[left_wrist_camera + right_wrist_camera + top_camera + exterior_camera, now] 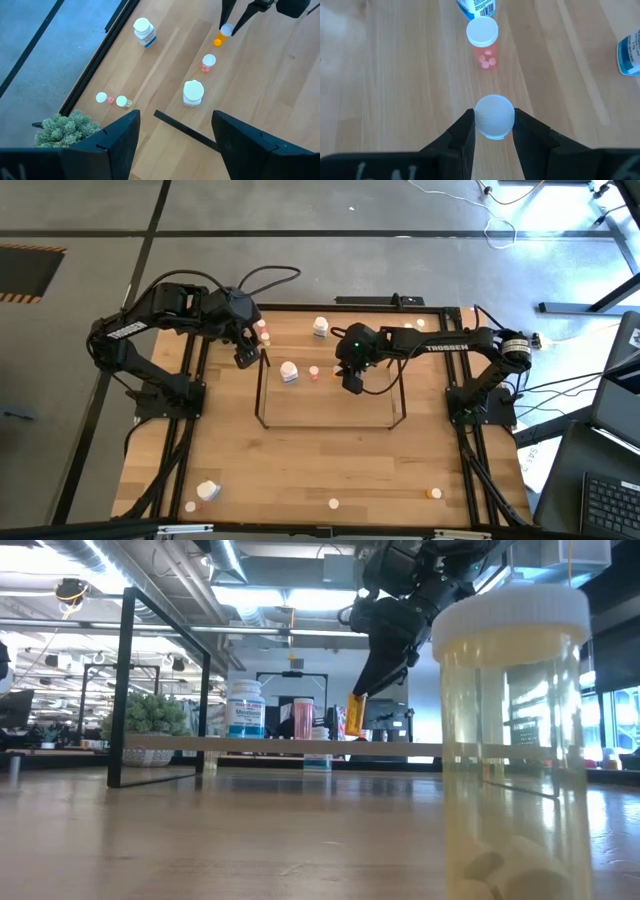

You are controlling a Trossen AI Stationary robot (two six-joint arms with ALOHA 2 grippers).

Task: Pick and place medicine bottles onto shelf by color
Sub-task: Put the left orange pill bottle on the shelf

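Left gripper [246,358] jaws apart and empty at shelf's [330,423] left end, large white bottle [289,372] and pink bottle [314,372] on shelf base, right gripper [352,383] clamped on white-capped orange bottle [222,35] over shelf, beside pink bottle.

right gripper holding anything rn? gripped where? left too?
Right gripper holds an orange bottle by its white cap, fingers on either side, over the shelf. Left gripper is open, holding nothing.
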